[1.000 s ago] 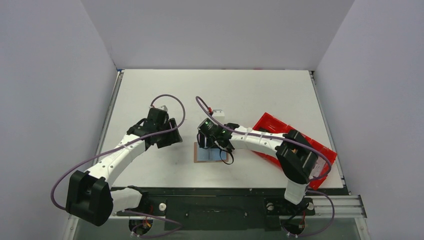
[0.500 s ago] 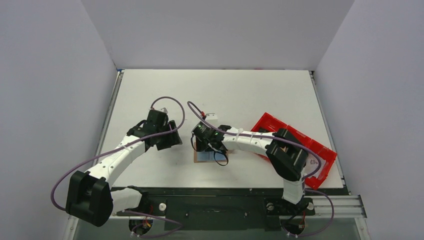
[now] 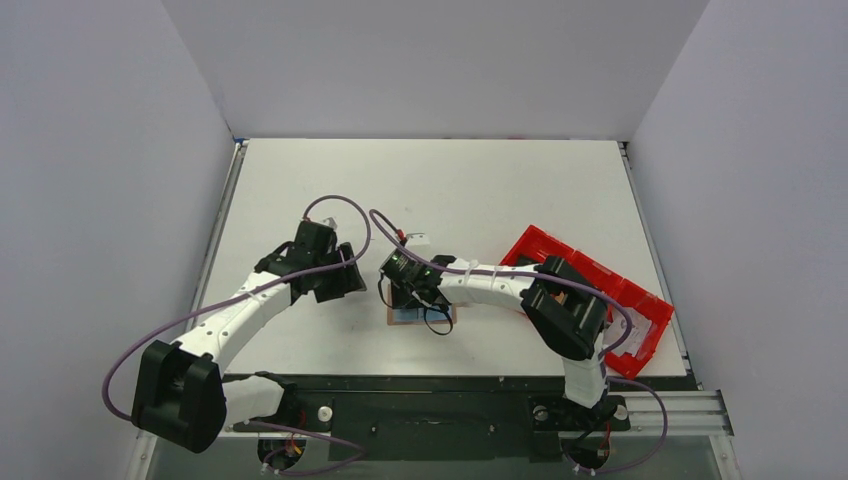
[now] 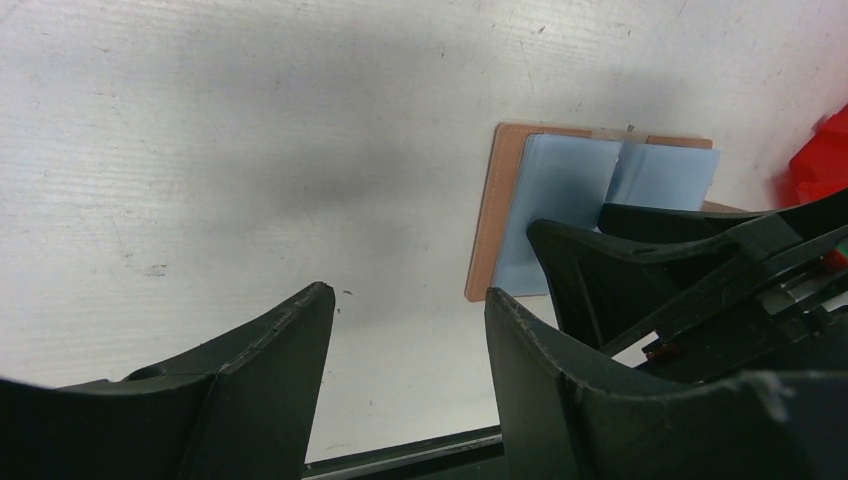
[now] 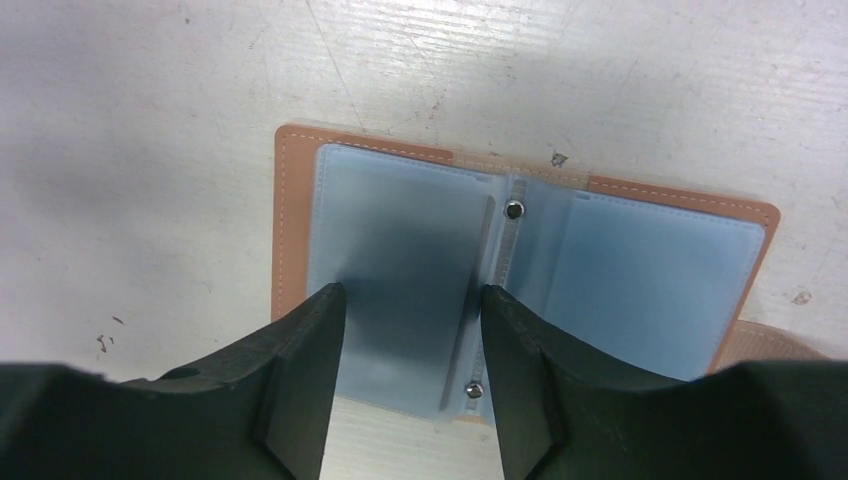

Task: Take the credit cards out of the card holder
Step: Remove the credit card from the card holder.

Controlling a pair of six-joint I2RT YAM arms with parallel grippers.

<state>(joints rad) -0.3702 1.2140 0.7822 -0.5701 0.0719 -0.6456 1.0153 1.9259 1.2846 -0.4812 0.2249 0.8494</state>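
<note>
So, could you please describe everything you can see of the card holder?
The card holder lies open and flat on the white table. Its outside looks like tan-brown stitched leather; inside are two light blue, plastic-looking panels joined at a spine with two studs. A brown strap tab pokes out at one corner. The right hand is poised over one panel, jaws apart; contact can't be told.

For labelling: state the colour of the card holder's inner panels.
Light blue inner panels, best in right wrist view.
</note>
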